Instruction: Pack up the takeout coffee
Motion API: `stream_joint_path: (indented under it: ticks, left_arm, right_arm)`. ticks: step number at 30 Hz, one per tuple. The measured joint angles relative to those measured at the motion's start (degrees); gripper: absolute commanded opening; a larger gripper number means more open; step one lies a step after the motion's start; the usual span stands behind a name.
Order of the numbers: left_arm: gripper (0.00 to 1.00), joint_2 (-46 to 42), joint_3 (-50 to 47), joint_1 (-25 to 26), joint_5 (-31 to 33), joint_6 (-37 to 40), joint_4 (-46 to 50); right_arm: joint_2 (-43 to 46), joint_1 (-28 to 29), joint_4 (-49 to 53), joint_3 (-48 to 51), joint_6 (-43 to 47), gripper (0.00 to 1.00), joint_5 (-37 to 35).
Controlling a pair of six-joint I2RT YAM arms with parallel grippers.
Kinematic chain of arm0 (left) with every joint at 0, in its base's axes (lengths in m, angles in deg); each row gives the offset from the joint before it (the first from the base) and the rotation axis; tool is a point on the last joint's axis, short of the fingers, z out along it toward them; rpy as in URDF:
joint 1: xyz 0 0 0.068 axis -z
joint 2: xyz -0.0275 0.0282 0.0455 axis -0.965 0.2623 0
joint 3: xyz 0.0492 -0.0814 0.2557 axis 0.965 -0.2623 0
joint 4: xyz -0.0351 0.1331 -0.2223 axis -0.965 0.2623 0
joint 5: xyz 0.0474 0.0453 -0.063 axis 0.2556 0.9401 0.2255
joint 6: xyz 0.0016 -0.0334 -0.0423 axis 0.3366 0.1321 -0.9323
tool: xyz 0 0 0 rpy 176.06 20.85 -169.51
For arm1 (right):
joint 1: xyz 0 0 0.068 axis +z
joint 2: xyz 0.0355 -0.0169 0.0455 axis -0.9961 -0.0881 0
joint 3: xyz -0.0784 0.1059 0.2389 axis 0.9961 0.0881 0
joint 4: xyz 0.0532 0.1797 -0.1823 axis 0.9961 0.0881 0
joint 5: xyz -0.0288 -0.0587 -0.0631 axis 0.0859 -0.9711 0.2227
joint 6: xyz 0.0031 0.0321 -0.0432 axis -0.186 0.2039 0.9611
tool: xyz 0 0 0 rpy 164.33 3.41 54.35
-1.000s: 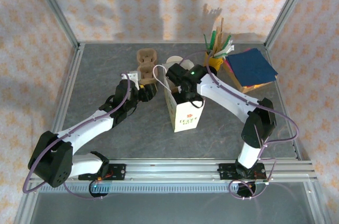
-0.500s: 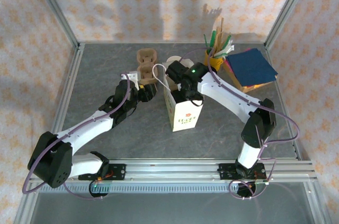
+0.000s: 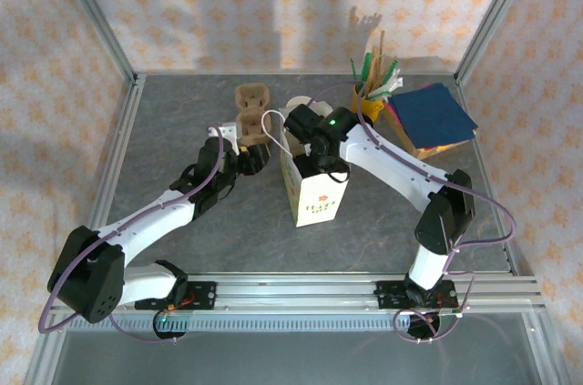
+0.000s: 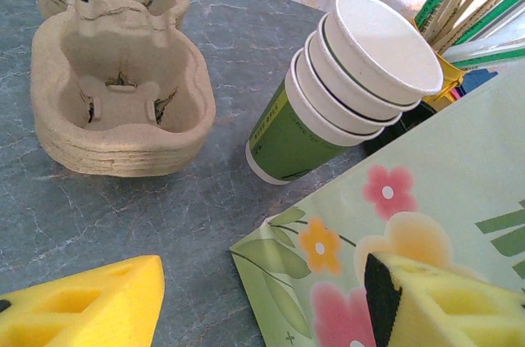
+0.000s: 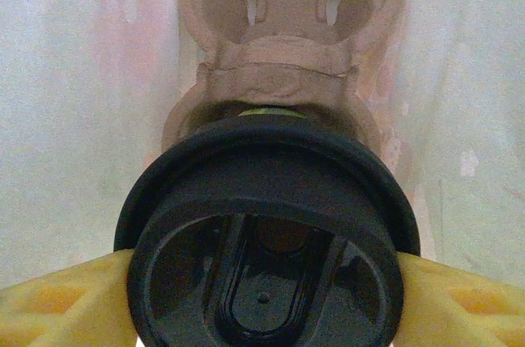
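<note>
Right gripper (image 5: 262, 302) shifted, seemingly, clasping takeout coffee (image 5: 267, 199); left gripper (image 4: 258, 306) agape, empty, over table (image 4: 189, 216).

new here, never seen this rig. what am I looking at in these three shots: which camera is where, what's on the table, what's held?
These are two robot arms bolted at the near edge of a table. Each ends in a two-finger gripper with yellow pads. The wide picture comes from a fixed camera above and behind the arms. The other two come from a camera on each wrist.

On the table are a flowered paper bag, a stack of cup carriers, a stack of lidless cups, a holder of sticks and a dark blue stack.

The left gripper is open and empty, beside the bag. The right gripper reaches down into the bag, closed on the takeout coffee at its black lid. A pulp carrier lies below it inside the bag.
</note>
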Motion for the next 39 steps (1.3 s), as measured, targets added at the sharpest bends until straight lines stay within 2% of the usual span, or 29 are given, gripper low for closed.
stream_joint_path:
  ticks: [39]
  left_arm:
    - [0.68, 0.0, 0.0, 0.0, 0.0, 0.0, 0.0]
  right_arm:
    - [-0.8, 0.0, -0.5, 1.0, 0.0, 0.71, 0.0]
